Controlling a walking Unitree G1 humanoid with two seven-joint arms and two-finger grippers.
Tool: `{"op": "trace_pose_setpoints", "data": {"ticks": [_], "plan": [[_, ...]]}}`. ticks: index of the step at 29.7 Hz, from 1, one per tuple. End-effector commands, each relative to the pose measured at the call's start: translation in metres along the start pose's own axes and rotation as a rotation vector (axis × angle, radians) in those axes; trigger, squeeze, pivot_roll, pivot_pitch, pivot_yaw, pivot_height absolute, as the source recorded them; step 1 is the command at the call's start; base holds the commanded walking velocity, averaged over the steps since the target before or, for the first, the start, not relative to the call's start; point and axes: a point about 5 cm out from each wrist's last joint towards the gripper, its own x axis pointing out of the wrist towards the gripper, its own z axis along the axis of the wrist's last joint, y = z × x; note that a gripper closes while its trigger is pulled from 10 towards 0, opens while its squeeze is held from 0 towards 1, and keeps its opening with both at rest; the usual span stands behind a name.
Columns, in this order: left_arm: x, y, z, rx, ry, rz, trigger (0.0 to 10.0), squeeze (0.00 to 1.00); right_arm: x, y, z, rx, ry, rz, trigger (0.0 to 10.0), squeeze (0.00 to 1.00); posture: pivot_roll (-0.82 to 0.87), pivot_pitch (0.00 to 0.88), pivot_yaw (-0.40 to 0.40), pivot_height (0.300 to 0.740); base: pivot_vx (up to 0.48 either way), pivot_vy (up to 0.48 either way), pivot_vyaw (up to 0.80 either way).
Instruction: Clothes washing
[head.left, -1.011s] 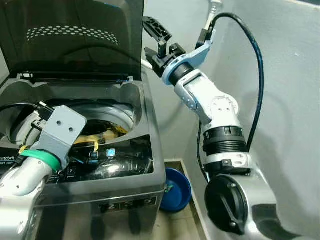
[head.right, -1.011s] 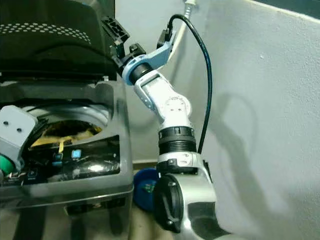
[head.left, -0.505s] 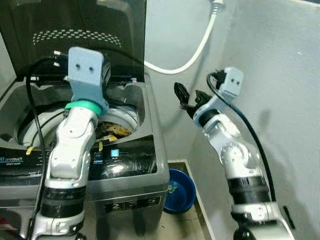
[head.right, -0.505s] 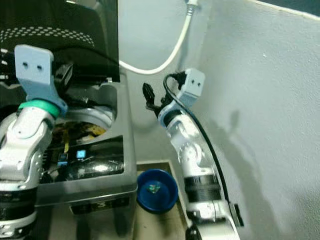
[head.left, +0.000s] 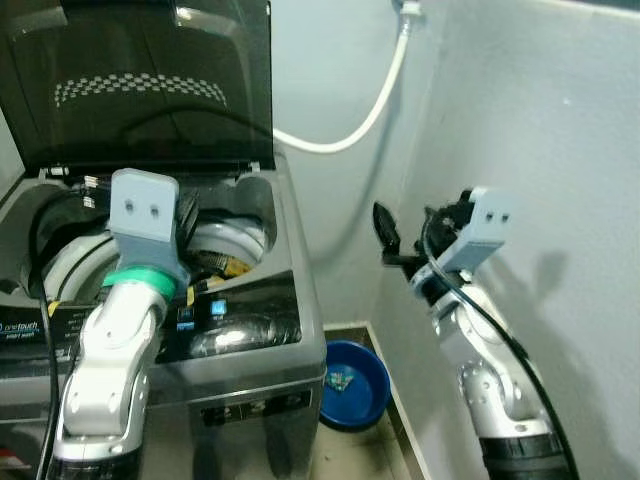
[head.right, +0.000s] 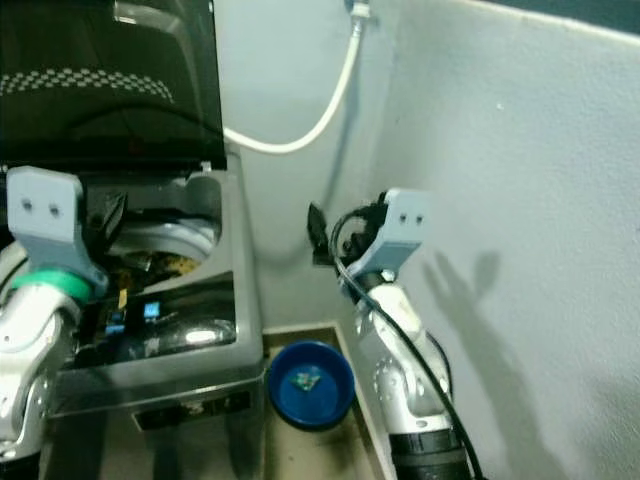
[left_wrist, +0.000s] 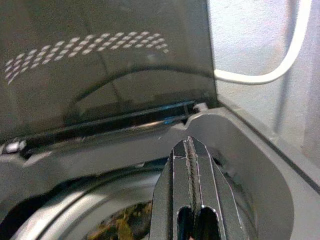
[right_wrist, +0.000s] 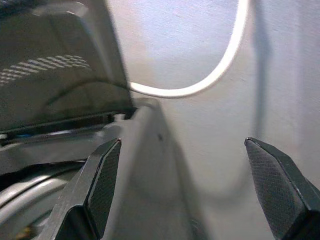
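Observation:
The grey top-loading washing machine (head.left: 255, 340) stands with its dark lid (head.left: 140, 90) raised. Yellow and dark clothing (head.left: 224, 265) lies in the drum (left_wrist: 75, 200). My left gripper (left_wrist: 190, 144) hangs shut over the drum's right rear rim, holding nothing; in the left eye view its fingers (head.left: 186, 214) sit behind the grey wrist mount. My right gripper (right_wrist: 182, 144) is open and empty in the air to the right of the machine, pointing toward the lid corner and the back wall; it is also in the left eye view (head.left: 386, 236).
A white hose (head.left: 350, 130) loops along the back wall from a tap to the machine's rear. A blue basin (head.left: 355, 385) sits on the floor between the machine and the right wall (head.left: 560, 150). The control panel (head.left: 215, 310) runs along the machine's front.
The right gripper has come down from the lid's edge to the gap beside the machine. The left arm rose from the front panel to above the drum. The camera has hardly moved.

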Motion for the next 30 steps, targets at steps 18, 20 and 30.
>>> {"op": "trace_pose_setpoints", "data": {"ticks": [18,20,30], "plan": [[-0.017,-0.005,-0.008,0.030,0.022,-0.014,10.0,0.00,-0.012,0.017,-0.019,-0.060,0.078,0.127,10.0,0.00,0.02,0.004,-0.021,0.740,0.000,0.000,0.00],[-0.019,-0.004,-0.007,0.032,0.014,-0.019,10.0,0.00,-0.011,0.015,-0.020,-0.058,0.080,0.123,10.0,0.00,0.02,0.013,-0.033,0.740,0.000,0.000,0.00],[-0.009,-0.010,0.005,0.020,-0.043,-0.003,10.0,0.00,-0.002,0.018,-0.002,-0.151,-0.021,0.112,10.0,0.00,0.00,0.030,-0.021,0.740,0.000,0.000,0.48]]}}
